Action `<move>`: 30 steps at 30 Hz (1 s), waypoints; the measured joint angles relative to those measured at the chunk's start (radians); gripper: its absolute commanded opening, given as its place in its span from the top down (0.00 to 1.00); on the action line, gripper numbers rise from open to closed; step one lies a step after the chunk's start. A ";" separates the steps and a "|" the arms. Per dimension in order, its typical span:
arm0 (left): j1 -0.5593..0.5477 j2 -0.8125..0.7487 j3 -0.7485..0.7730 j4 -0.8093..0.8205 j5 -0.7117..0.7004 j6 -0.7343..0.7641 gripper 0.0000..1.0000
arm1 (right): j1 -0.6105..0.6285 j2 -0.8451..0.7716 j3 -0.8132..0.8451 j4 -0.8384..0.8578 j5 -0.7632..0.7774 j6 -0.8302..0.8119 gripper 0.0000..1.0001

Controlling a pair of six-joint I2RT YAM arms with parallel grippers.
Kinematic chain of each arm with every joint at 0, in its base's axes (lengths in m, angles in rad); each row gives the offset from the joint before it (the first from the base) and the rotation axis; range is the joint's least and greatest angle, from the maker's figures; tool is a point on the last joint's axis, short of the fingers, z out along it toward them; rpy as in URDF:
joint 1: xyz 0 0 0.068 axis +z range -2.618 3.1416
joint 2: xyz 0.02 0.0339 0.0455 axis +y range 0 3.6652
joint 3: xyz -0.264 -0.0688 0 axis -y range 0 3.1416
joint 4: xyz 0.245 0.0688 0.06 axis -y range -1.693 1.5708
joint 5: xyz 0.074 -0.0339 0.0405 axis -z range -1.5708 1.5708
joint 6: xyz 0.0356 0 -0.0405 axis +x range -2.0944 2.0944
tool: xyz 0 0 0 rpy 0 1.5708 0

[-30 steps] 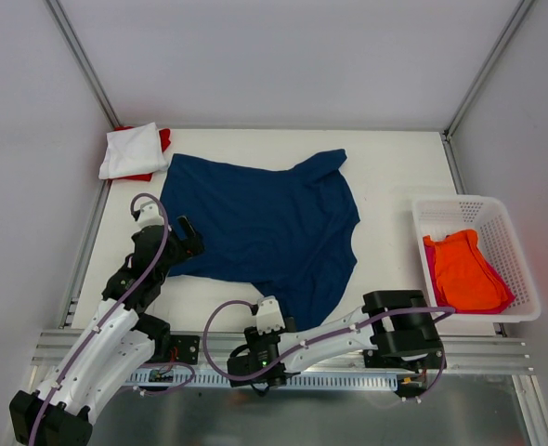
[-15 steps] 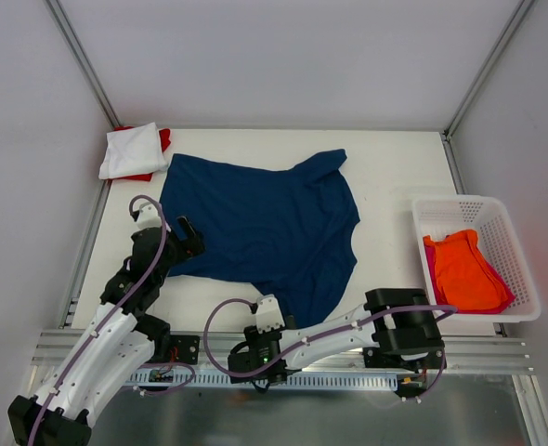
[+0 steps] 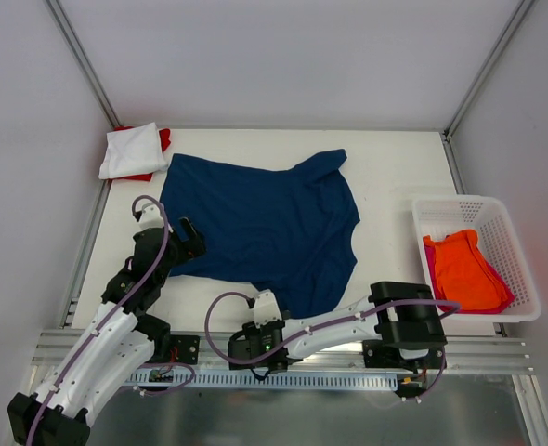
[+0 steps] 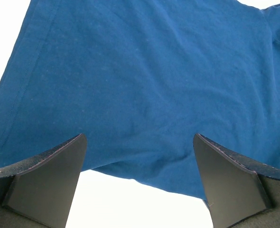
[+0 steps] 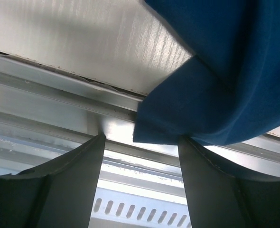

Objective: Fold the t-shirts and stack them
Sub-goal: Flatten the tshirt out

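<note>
- The right gripper [image 5: 141, 142] fills the bottom of the frame, its dark jaws standing apart.
- A folded corner of the navy t-shirt [image 5: 225, 71] hangs off the white tabletop [image 5: 83, 38] edge, reaching down into the gap and meeting the right-hand jaw.
- Below the edge runs a metal rail [image 5: 45, 95], with a slotted strip [image 5: 130, 206] lower still.

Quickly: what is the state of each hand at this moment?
Left hand: open, at the edge of the navy t-shirt, holding nothing.
Right hand: open, a shirt corner between its fingers, not gripped.
</note>
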 measured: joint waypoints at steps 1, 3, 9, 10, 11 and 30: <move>0.000 0.001 0.000 0.001 0.000 0.000 0.04 | -0.003 0.000 0.001 0.002 -0.004 -0.007 0.32; -0.001 0.005 0.000 0.002 0.002 0.000 0.03 | -0.006 0.000 0.000 0.007 -0.009 -0.016 0.33; -0.001 0.017 0.000 0.011 0.004 0.001 0.03 | -0.023 -0.020 -0.050 0.073 -0.034 -0.071 0.52; -0.001 0.017 0.000 0.015 0.004 0.001 0.03 | -0.026 -0.028 -0.062 0.092 -0.035 -0.086 0.58; -0.001 0.017 -0.001 0.019 0.005 0.001 0.04 | -0.030 -0.035 -0.072 0.114 -0.037 -0.099 0.69; -0.028 -0.017 -0.011 0.024 0.021 0.019 0.01 | -0.107 0.043 -0.160 0.793 -0.109 -0.054 1.00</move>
